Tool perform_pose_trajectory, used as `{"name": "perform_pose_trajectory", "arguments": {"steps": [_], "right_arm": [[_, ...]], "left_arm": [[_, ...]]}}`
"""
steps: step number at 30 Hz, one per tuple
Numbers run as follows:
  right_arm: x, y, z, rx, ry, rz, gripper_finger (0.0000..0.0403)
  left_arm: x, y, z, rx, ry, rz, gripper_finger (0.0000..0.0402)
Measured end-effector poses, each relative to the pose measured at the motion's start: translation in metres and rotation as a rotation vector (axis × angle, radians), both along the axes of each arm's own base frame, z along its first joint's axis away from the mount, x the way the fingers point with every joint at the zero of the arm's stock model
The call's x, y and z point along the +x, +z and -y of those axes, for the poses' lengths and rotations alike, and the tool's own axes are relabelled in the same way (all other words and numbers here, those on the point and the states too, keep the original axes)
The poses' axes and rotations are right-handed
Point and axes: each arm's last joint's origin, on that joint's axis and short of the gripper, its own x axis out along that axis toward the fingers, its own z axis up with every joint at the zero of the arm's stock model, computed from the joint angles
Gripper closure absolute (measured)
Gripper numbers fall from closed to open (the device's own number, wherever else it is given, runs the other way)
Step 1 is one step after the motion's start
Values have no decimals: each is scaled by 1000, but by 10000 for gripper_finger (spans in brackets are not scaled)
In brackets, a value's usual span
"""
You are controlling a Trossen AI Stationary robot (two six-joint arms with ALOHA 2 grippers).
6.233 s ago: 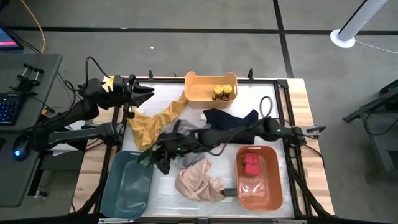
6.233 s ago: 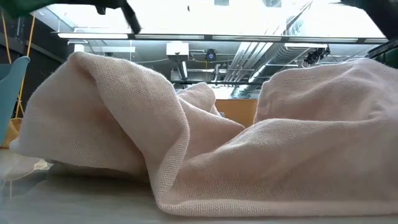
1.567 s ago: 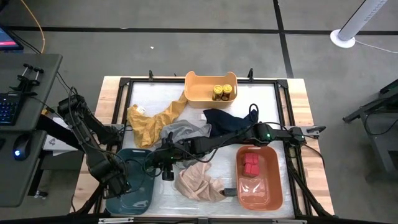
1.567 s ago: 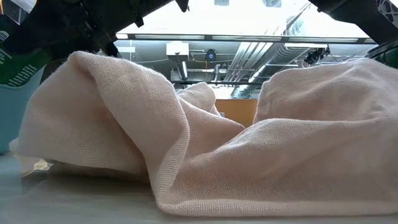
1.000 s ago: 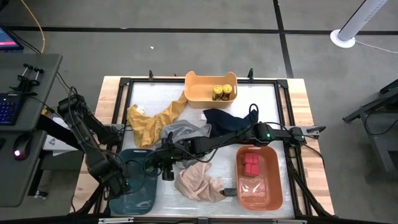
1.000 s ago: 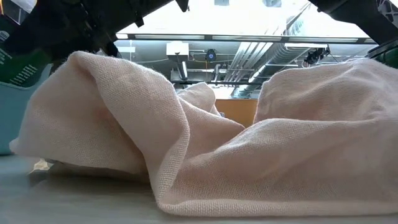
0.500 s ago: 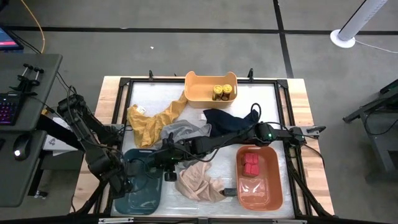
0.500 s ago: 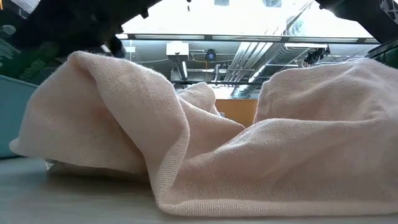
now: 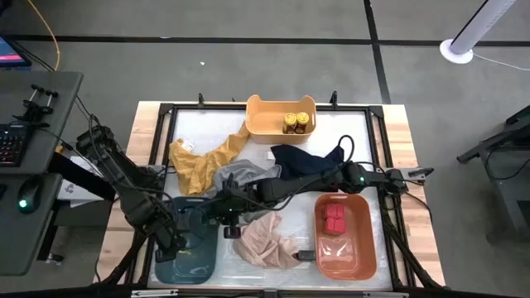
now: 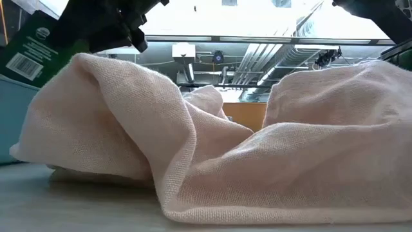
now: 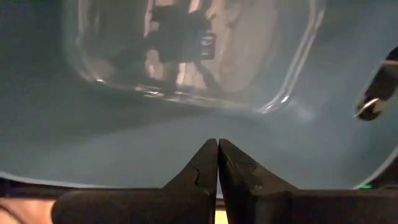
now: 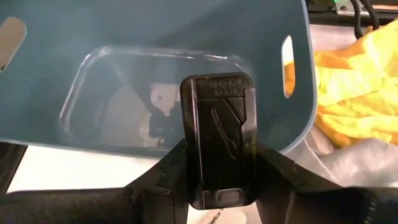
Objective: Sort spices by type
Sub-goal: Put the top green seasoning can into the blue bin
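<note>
My right gripper point(image 12: 217, 186) is shut on a flat dark tin point(image 12: 217, 140) with a spoon embossed on its lid. It hangs over the right end of the teal bin point(image 9: 189, 248), where the right gripper point(image 9: 224, 219) reaches in from the right. In the low view the tin's green barcode label point(image 10: 32, 51) shows. My left gripper point(image 11: 217, 144) is shut, with its tips over the teal bin point(image 11: 124, 143) by its left end, as the left gripper point(image 9: 171, 240) shows from above. Yellow-lidded jars point(image 9: 298, 122) stand in the yellow bin point(image 9: 261, 116). Red tins point(image 9: 334, 218) lie in the orange bin point(image 9: 360, 240). My left gripper hangs with its shut fingertips point(image 11: 208, 155) over the teal bin near its left end, coming in from the table's left. No wall sits between the fingers. My right gripper pinches the dark tin between its two fingers by the long sides point(image 12: 186, 168) at the tin's near end. The tin's length runs along the fingers and its far end juts past them. The fingers come from the table's right, and the tin is lifted clear above the bin.
Crumpled cloths cover the middle of the table: mustard point(image 9: 203, 161), grey point(image 9: 244, 175), navy point(image 9: 306, 159) and beige point(image 9: 265, 240). The beige cloth point(image 10: 225, 142) fills the low view. A small dark flat thing point(image 9: 305, 256) lies between the beige cloth and the orange bin.
The teal bin has slid along the table toward the right, and my left gripper has come down over it. My right gripper keeps the tin over the bin. In the low view the tin's green label now shows its barcode, lower and farther right.
</note>
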Motion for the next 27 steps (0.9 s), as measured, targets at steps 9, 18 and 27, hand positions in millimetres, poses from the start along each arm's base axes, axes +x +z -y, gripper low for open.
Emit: {"name": "perform_pose_trajectory", "arguments": {"steps": [9, 18, 27], "right_arm": [[-3, -1, -6, -37, 16, -10, 278], [0, 2, -8, -43, 28, 31, 278], [0, 1, -9, -23, 12, 28, 278]], "left_arm": [[9, 4, 1, -50, 3, 60, 401], [-19, 44, -23, 153, -21, -28, 401], [-37, 4, -17, 139, -65, -241, 401]]}}
